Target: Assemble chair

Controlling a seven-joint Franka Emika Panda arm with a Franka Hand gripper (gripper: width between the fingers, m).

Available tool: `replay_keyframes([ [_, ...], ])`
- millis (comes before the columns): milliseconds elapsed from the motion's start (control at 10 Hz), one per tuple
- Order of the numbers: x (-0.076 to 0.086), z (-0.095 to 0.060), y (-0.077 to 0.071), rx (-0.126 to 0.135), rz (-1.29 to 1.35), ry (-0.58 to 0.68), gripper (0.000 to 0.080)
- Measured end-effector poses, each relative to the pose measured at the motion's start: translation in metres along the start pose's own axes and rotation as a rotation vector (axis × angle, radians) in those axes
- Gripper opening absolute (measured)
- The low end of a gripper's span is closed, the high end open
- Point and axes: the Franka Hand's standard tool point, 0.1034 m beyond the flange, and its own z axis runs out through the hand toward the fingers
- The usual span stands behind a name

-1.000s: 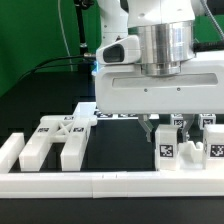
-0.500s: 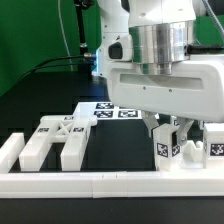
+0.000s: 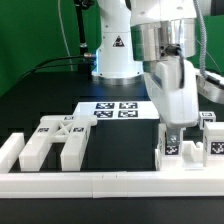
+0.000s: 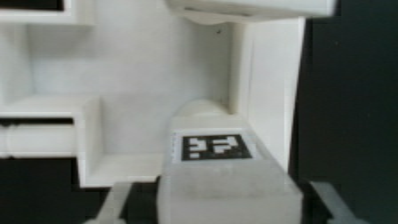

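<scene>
Assembly looks under way, since legs appear joined to a white base piece. Panel (image 3: 58, 140), the X-braced one, lies flat against the rail (image 3: 100, 183) on the exterior view's left, with nothing fitted to it. Legs (image 3: 192, 150) stand clustered on the exterior view's right, well apart from the panel, already set in the base piece. Arm (image 3: 165, 45) hangs over that cluster, wrist turned so the hand points straight down, beyond the marker board (image 3: 115, 110). Gripper (image 3: 172, 130) sits on the nearest leg (image 3: 170, 150), and the wrist view shows that tagged leg (image 4: 214, 150) centred between the jaws. They press on it rather than only straddle it. My guess is that screwing this leg into the base piece is the step in hand
</scene>
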Motion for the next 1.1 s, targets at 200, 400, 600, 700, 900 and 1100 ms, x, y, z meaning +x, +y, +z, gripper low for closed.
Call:
replay_keyframes([
  [200, 0.0007, 0.0004, 0.0002, -0.002, -0.103, 0.000, 0.0467],
  [400, 0.0058, -0.0025, -0.0027, -0.002, -0.377, 0.000, 0.0613],
  [600, 0.0029, -0.0083, -0.0052, 0.008, -0.522, -0.002, 0.0647],
  [700, 0.0043, -0.0093, -0.0058, 0.009, -0.591, -0.001, 0.0647],
  [900, 0.0041, -0.0083, -0.0054, 0.008, -0.597, -0.001, 0.0648],
  [1100, 0.0043, -0.0076, -0.0051, 0.008, -0.597, -0.001, 0.0648],
])
